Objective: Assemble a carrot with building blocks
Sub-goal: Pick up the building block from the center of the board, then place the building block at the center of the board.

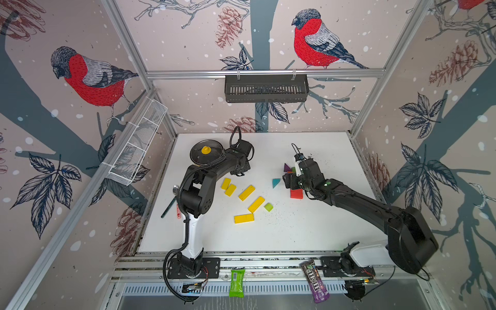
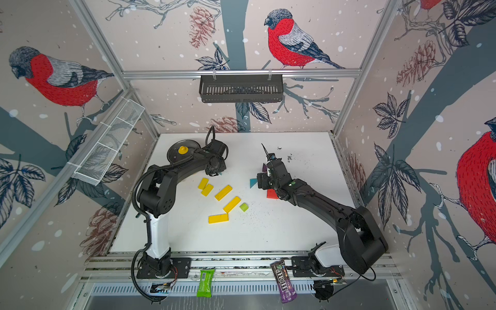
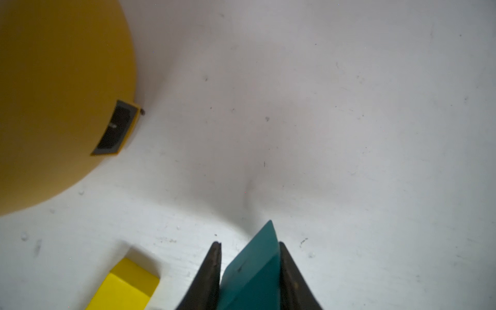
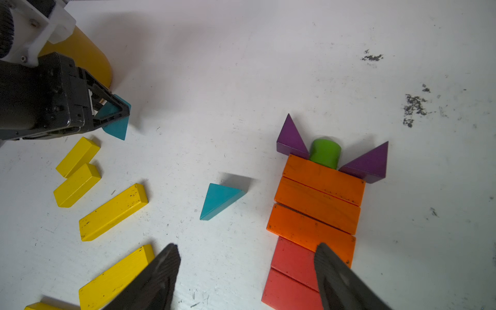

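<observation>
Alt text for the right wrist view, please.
A flat carrot on the white table: three orange wooden bars, two red bars, capped by two purple triangles and a lime-green block. The left claw grips a teal triangle near loose yellow bars.

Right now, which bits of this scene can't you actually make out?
- Carrot: right arm covers most in both top views; its red end runs off the right wrist view's edge.
- Left tool and its teal triangle: mostly hidden under the left arm in both top views; cut off by the left wrist view's edge.
</observation>
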`<state>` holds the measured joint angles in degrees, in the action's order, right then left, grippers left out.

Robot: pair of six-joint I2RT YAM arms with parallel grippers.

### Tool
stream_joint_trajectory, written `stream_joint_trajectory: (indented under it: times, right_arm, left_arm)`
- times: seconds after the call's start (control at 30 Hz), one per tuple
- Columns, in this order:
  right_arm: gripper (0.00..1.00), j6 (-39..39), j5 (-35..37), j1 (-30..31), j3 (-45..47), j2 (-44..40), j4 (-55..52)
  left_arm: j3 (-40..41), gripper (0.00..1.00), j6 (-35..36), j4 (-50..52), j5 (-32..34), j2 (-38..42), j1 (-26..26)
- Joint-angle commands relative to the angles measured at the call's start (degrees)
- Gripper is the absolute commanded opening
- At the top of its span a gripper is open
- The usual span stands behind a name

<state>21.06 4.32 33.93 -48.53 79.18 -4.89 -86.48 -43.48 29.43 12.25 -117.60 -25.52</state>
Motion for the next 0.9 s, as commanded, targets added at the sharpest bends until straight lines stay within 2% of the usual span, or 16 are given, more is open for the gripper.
stream_joint_trajectory:
  times: [0.0,0.13,0.23,0.4,0.87]
  right_arm:
    - [0.80,0.6,-0.4,0.0,0.3,-1.0,2.1]
    - [0.80,0.6,0.0,0.0,0.8,-2.0,2.3]
    - [0.80,0.6,0.1,-0.1,1.1,-2.8,2.5]
    - [0.80,0.7,-0.3,0.0,1.3,-3.1,2.8]
    - [0.80,0.8,-0.4,0.0,1.9,-3.9,3.0]
  left_arm:
    - [-0.3,0.17,-12.1,-1.5,1.7,0.2,-0.9]
    - [-1.8,0.14,-19.2,-1.1,1.7,-1.2,-1.5]
    - [-3.6,0.13,-22.0,0.3,2.8,-2.4,-1.9]
    - [-8.9,0.14,-24.0,4.9,3.5,-6.2,-2.3]
    - [-16.3,0.18,-24.7,12.6,5.2,-12.3,-3.3]
